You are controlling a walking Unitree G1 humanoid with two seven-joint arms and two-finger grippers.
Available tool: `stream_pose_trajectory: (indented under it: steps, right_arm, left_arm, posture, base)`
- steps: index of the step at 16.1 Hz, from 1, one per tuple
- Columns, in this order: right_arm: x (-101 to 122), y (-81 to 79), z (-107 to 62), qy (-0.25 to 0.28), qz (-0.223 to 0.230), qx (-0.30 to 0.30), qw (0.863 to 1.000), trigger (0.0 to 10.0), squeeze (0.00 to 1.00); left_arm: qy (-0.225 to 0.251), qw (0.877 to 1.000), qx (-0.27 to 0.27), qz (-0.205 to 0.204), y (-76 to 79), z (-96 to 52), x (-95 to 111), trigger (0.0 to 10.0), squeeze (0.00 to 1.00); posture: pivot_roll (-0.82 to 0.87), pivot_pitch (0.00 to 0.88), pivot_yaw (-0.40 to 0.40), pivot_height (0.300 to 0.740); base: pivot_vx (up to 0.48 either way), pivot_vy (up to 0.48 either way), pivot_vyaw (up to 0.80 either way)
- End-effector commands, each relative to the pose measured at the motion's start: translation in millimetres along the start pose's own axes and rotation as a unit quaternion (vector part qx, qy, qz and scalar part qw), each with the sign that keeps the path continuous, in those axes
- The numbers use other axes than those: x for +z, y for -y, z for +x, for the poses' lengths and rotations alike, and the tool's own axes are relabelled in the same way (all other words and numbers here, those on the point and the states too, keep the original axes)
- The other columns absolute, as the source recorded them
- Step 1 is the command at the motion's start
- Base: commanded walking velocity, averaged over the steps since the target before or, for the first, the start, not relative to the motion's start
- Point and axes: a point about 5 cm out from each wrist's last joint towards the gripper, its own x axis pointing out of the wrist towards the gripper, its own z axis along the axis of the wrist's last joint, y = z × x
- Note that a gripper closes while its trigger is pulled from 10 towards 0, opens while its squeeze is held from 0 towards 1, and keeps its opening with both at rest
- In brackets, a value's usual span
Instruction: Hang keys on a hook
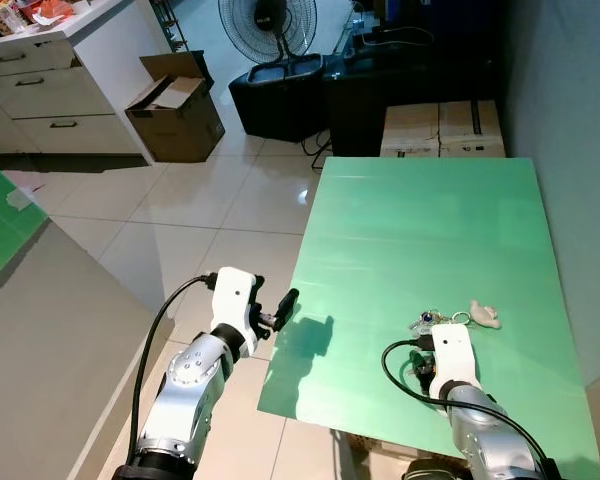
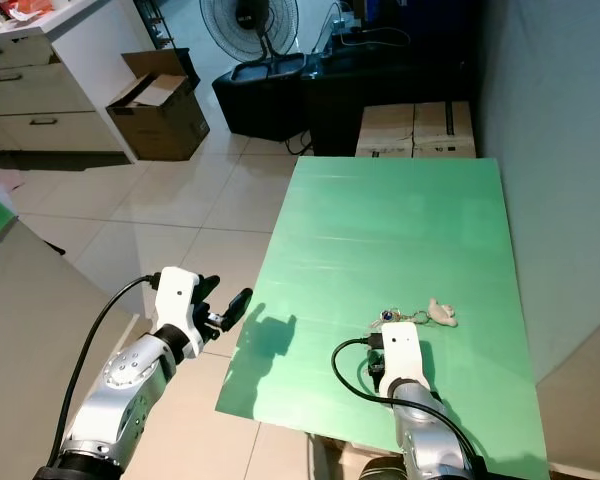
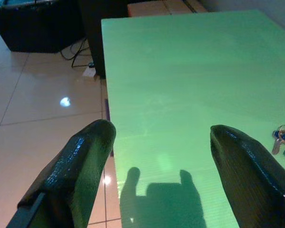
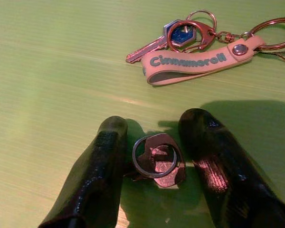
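R gripper (image 4: 154, 156) low on the green table (image 1: 420, 220), fingers (image 4: 97, 171) parted a bit, a small key w/ ring (image 4: 156, 159) lying right between them, looks touching one finger, not clamped. Main keys (image 4: 180, 35) w/ pink Cinnamoroll strap (image 4: 190, 61) lie just ahead of the tips, on the table; pale charm (image 1: 484, 316) beyond. L gripper (image 3: 156, 156) wide open, holding nothing, at the table's left edge, over the tile floor (image 1: 190, 210), well apart from the keys.
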Motion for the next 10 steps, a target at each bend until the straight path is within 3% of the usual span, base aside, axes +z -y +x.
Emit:
stream_pose_trajectory:
  steps: [1, 10]
  right_arm:
    - [-26.6, -5.4, -3.5, -0.060, 0.015, 0.003, 0.998, 0.0, 0.00]
    - [-3.7, -6.8, -0.3, 0.004, 0.004, -0.003, 1.000, 0.0, 0.00]
  left_arm:
    - [-0.001, 1.000, 0.012, -0.001, -10.3, -3.0, -1.1, 10.0, 0.00]
    - [-0.012, 1.000, 0.009, 0.004, -14.7, 2.6, -16.1, 10.0, 0.00]
  posture:
    - [-0.29, 0.058, 0.282, 0.740]
    - [-0.30, 0.029, 0.287, 0.740]
  base:
    - [0.000, 0.000, 0.00]
    - [0.000, 0.000, 0.00]
